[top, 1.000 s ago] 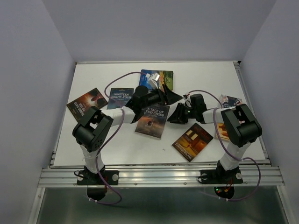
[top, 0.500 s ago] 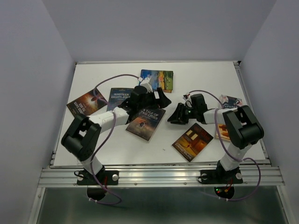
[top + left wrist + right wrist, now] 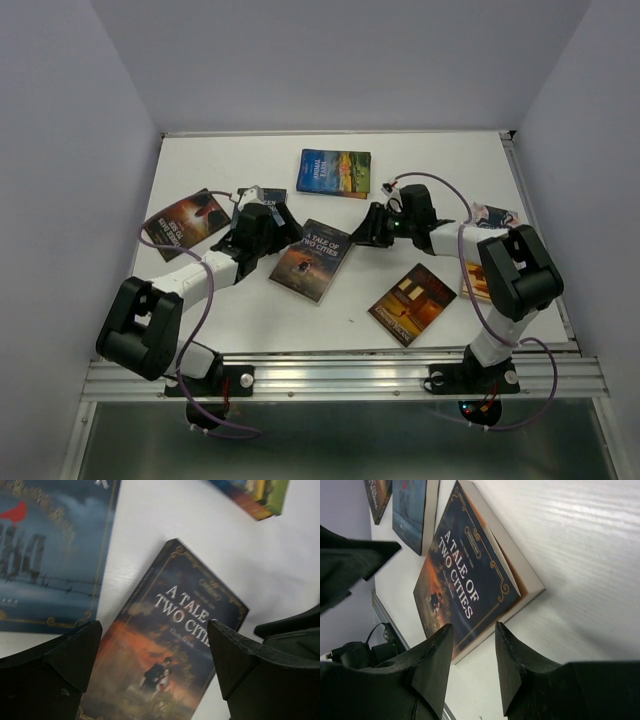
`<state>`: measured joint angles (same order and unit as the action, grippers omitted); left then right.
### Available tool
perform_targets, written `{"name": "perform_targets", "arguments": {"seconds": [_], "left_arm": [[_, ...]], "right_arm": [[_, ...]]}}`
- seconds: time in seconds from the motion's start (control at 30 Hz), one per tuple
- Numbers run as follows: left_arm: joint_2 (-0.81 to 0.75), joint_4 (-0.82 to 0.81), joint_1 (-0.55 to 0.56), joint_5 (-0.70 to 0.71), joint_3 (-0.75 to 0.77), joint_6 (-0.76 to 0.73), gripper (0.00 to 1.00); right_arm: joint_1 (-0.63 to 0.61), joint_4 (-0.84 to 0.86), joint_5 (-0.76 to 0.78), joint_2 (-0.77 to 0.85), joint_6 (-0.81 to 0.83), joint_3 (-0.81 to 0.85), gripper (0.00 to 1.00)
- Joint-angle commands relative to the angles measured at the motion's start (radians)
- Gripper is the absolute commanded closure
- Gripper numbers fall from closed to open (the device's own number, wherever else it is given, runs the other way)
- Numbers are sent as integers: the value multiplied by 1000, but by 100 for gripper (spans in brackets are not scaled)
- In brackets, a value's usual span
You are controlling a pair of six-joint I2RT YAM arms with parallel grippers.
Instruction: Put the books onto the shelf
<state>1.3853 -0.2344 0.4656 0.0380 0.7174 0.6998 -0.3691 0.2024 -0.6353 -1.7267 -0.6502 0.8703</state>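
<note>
Several books lie flat on the white table [image 3: 440, 170]. "A Tale of Two Cities" [image 3: 312, 260] [image 3: 175, 645] [image 3: 465, 580] sits in the middle. My left gripper [image 3: 287, 238] [image 3: 155, 650] hovers open just over its left edge, with nothing between its fingers. My right gripper [image 3: 364, 232] [image 3: 472, 650] is low beside the book's right corner, jaws partly open and empty. "Nineteen Eighty-Four" [image 3: 272, 196] [image 3: 45, 555] [image 3: 412, 510] is mostly hidden under my left wrist. A blue, colourful book [image 3: 335, 173] lies at the back. The shelf is out of view.
A dark orange book [image 3: 186, 221] lies at the left. An orange-brown one [image 3: 412, 303] lies at the front right. More books [image 3: 495, 215] lie by my right arm's elbow. Grey walls close in the table on three sides.
My left gripper has swung from the back book leftward and nearer, over "A Tale of Two Cities", which shifted slightly left. My right gripper moved a little back and its jaws widened.
</note>
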Motion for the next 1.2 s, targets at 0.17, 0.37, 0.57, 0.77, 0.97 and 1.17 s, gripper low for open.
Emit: {"name": "perform_targets", "arguments": {"seconds": [0.17,0.37,0.57,0.77,0.97,1.17], "left_arm": [[-48,-22,-21,17,-168,59,1],[-35,-74,-27,-12,-222,75,2],[-38,-92,-27,-102,-243,56,6],[-77,-100,-10,-204,-277,67,24],[-100,-82,48,-219,-269,72,26],[-81,-79,82,-216,-248,70,28]], "right_arm": [[-47,35,32,-97,0,127,55],[-56,-3,107,-86,27,113,54],[-56,-70,158,-80,43,101,52],[-56,-69,175,-47,50,79,47],[-56,-44,119,-51,52,81,46],[-56,-11,36,-60,32,84,47]]}}
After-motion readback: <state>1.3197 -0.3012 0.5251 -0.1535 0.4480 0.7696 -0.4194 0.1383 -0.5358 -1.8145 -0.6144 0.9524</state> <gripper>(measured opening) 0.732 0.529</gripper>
